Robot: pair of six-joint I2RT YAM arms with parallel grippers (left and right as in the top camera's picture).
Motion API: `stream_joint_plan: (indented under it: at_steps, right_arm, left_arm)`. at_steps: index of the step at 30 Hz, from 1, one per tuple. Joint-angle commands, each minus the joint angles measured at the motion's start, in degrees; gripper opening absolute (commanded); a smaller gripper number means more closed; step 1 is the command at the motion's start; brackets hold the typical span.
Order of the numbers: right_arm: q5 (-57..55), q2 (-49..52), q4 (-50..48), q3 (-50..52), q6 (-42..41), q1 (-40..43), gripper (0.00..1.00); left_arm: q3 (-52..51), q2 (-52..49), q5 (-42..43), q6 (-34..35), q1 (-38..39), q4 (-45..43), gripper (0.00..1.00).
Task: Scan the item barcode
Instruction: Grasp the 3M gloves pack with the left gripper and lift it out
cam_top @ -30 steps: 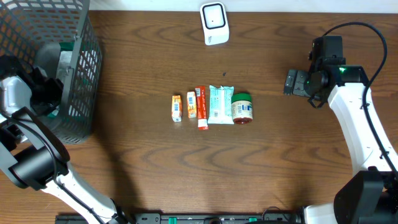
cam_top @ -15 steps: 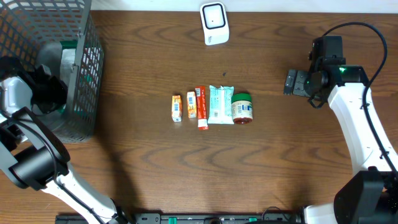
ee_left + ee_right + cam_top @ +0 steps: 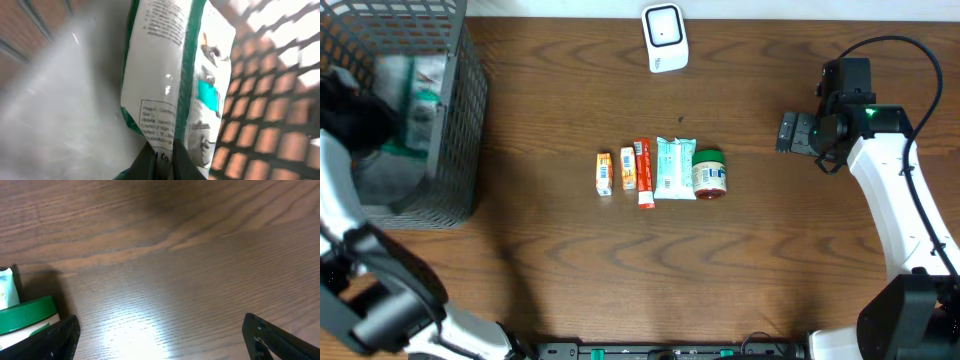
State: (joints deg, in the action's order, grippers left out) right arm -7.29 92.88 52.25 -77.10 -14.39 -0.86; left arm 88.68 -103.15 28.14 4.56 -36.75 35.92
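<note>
A white and green printed pouch (image 3: 175, 75) hangs inside the grey wire basket (image 3: 460, 120) at the table's left. My left gripper (image 3: 162, 156) is shut on the pouch's lower edge. From overhead the pouch (image 3: 415, 90) is a blur behind the mesh, with the left arm's dark wrist beside it. The white scanner (image 3: 665, 38) stands at the far middle of the table. My right gripper (image 3: 788, 132) hovers open over bare wood at the right, its fingers (image 3: 60, 335) wide apart with nothing between them.
A row of items lies mid-table: two small orange boxes (image 3: 604, 172), a red tube (image 3: 644, 172), a teal packet (image 3: 674, 168) and a green-lidded jar (image 3: 709, 173). The jar's lid (image 3: 25, 320) shows left of my right gripper. The basket's wire wall (image 3: 270, 100) stands close beside the pouch.
My left gripper has shut on the pouch and lifted it upward in the basket, blurring the view. The right arm has not moved.
</note>
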Motion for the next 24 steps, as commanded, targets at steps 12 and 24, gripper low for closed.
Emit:
stream_joint_plan:
  at_steps: [12,24]
  right_arm:
    - [-0.1,-0.2,0.0,-0.7,0.8,0.0,0.99]
    - [-0.1,-0.2,0.0,-0.7,0.8,0.0,0.99]
  left_arm:
    - [0.4,26.6,-10.7,12.1,-1.2,-1.2,0.07]
    - [0.4,37.3,8.9,15.9,5.7,12.9,0.07]
